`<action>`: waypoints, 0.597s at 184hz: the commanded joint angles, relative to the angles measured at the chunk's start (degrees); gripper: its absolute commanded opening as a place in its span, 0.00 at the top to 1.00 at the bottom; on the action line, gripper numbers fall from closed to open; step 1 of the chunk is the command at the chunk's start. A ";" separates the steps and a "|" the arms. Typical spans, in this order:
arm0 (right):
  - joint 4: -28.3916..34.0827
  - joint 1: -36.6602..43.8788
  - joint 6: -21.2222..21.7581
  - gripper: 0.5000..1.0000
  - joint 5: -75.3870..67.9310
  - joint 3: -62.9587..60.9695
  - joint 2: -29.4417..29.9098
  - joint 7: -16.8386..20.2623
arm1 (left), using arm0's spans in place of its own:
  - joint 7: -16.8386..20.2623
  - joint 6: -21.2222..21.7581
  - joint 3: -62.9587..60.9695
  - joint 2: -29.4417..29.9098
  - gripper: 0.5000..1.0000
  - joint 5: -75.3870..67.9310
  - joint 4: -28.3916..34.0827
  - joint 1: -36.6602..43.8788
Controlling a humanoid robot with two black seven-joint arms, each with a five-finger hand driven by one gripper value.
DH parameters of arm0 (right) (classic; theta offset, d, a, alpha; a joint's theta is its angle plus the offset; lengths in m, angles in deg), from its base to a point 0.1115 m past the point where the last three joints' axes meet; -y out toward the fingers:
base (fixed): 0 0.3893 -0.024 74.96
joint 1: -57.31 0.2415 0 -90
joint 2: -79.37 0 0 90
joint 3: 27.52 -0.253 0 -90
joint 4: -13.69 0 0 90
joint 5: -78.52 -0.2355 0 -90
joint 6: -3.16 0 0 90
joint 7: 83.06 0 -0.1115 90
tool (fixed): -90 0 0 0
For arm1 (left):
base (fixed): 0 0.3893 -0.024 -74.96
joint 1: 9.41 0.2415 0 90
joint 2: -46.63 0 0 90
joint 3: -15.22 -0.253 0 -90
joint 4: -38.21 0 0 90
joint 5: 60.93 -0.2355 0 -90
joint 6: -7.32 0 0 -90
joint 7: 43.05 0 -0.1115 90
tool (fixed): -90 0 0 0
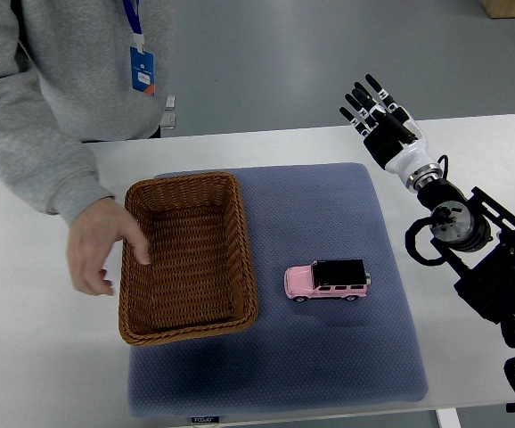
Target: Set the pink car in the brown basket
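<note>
A pink toy car (326, 280) with a black roof lies on the blue-grey mat (329, 357), a little right of the brown wicker basket (244, 259). The basket holds nothing. My right hand (375, 109) hovers over the table's far right part, well beyond the car, its fingers stretched out straight and holding nothing. Its arm runs in from the right edge. No left arm shows.
A person in a grey sweatshirt stands at the far left; their hand (97, 245) rests on the basket's left rim. The white table (26, 357) shows around the mat. Grey floor lies beyond the far edge.
</note>
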 commanded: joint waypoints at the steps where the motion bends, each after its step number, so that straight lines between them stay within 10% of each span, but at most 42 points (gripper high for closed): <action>1: 0.00 0.00 0.01 0.17 0.00 0.00 0.00 -0.01 | 0.00 0.01 -0.05 0.00 0.00 0.02 0.02 -0.04; 110: 0.09 0.00 0.10 0.17 0.26 0.17 -0.09 0.07 | -0.35 0.01 -0.05 0.00 0.00 -0.06 -0.07 -0.13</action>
